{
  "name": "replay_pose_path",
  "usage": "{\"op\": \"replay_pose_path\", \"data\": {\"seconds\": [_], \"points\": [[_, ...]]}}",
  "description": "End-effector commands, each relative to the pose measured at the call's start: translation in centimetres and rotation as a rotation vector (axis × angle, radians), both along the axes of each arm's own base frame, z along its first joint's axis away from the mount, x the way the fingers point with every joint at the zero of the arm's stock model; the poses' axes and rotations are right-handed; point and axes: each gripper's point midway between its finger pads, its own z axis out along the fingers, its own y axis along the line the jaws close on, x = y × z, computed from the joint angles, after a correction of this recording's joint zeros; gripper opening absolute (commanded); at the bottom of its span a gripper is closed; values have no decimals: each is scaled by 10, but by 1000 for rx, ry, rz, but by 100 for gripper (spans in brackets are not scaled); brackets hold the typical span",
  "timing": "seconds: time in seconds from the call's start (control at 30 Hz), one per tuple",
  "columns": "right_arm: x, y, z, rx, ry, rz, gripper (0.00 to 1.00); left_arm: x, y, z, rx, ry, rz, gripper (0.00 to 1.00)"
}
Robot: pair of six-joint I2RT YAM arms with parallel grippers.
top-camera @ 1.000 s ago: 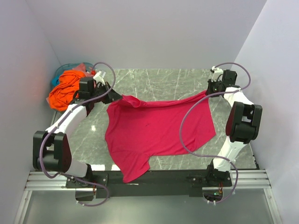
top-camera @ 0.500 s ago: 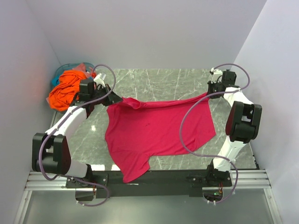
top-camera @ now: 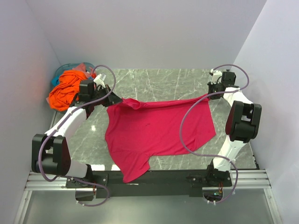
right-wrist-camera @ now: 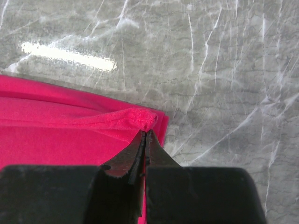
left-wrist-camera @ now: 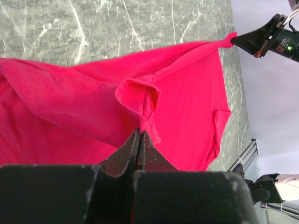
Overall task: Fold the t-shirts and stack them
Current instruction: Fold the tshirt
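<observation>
Bright orange cloth t-shirt point(top-camera: 65, 91) lies heaped in the round teal plastic basket point(top-camera: 62, 70), far left. Left gripper point(top-camera: 120, 98): clamped on the crimson-pink cloth t-shirt point(top-camera: 154, 133), which is spread over the grey marble table point(top-camera: 177, 79). Right gripper point(top-camera: 209, 92): clamped on its far right corner.

Spread shirt point(top-camera: 154, 130): on table point(top-camera: 159, 79), centre; one sleeve over the 6 o'clock edge.
Left gripper point(left-wrist-camera: 140, 135): at the shirt's 10 o'clock corner.
Right gripper point(right-wrist-camera: 145, 137): at its 2 o'clock corner.
Bunched shirt point(top-camera: 65, 91): in basket point(top-camera: 60, 72) — table's 10 o'clock, left of the left gripper.
</observation>
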Motion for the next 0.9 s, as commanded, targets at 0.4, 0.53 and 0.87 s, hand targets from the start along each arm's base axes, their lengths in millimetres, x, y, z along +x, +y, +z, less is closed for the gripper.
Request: {"op": "replay_pose_path", "data": {"seconds": [0.4, 0.53, 0.87], "points": [[-1, -9, 1, -36, -18, -9, 0, -9, -2, 11, -5, -35, -23, 1], [-4, -10, -1, -41, -14, -8, 0, -12, -2, 8, -3, -29, -23, 1], [-23, -18, -9, -88, 5, -11, 23, -25, -1, 1, -4, -4, -27, 0]]}}
